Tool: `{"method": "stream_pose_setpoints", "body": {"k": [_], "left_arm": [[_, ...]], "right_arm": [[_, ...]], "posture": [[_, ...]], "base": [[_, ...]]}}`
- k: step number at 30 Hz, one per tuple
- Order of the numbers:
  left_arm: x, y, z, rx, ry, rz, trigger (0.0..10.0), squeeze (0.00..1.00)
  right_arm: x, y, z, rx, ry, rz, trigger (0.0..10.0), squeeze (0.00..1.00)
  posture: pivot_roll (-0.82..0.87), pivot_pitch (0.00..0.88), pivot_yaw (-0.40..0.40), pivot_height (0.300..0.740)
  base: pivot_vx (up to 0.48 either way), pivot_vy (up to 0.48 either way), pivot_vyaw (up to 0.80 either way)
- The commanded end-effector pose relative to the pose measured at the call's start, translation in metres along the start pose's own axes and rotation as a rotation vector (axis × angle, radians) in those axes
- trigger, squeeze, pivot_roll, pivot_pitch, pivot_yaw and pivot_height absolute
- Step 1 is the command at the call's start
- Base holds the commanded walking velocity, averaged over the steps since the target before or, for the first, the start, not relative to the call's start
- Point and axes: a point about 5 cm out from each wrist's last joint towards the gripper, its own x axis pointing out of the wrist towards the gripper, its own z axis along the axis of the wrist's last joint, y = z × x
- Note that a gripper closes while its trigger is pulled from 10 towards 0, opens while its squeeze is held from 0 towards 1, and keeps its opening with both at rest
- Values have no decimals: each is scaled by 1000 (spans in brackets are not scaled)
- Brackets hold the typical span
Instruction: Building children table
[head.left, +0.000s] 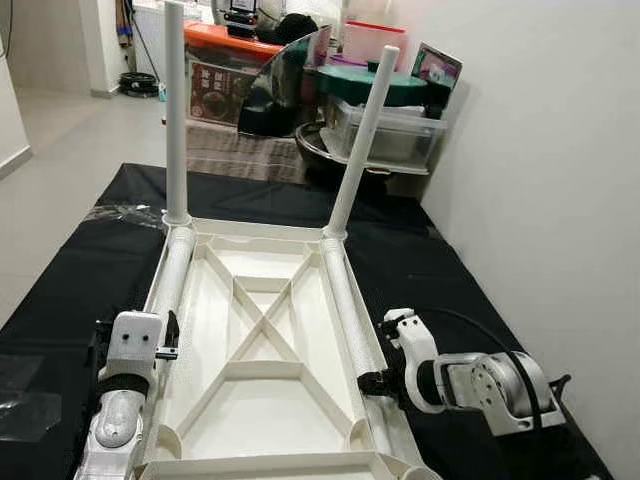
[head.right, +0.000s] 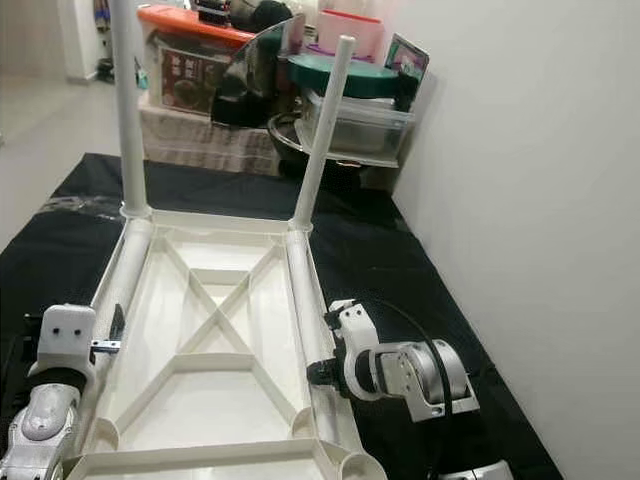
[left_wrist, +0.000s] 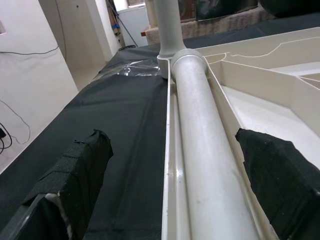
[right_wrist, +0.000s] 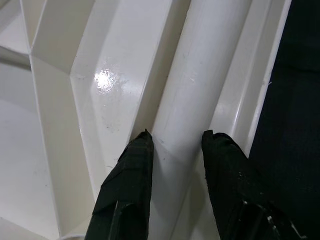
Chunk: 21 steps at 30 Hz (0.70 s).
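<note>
We see the white tabletop (head.left: 262, 330) upside down on the black cloth (head.left: 80, 270), two legs (head.left: 175, 110) upright at its far corners. Our right gripper (right_wrist: 172, 150) pinches the loose leg (head.left: 345, 305) lying along the right rim. Our left gripper (left_wrist: 175, 165) straddles the other lying leg (left_wrist: 200, 150), fingers (left_wrist: 82, 170) spread wide. Bare cloth flanks both edges; the wall (head.left: 560, 170) crowds the right.

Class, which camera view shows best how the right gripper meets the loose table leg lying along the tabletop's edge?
The right wrist view: both black fingers straddle the lying leg close up, touching its sides. The eye views show the right gripper side-on and small against that leg. The left wrist view shows the opposite lying leg.
</note>
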Motion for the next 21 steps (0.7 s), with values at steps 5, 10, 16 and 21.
{"method": "stream_pose_setpoints", "body": {"k": [5, 10, 16, 21], "left_arm": [[-5, -3, -14, 12, 71, -20, 10000, 0], [-5, -3, -13, 14, 69, -21, 10000, 0], [-4, -3, -13, 18, 68, -22, 10000, 0], [-5, -3, -13, 21, 66, -20, 10000, 0]], "right_arm": [[20, -18, -59, 120, 297, -96, 10000, 0], [21, -15, -57, 116, 294, -84, 10000, 0], [23, -14, -57, 93, 290, -83, 10000, 0], [24, -13, -57, 83, 284, -77, 0, 0]], "posture": [[-24, 0, -172, 740], [-23, 0, -171, 740], [-17, 0, -173, 740], [-11, 0, -174, 740]], "base": [[0, 0, 0], [0, 0, 0], [0, 0, 0], [0, 0, 0]]}}
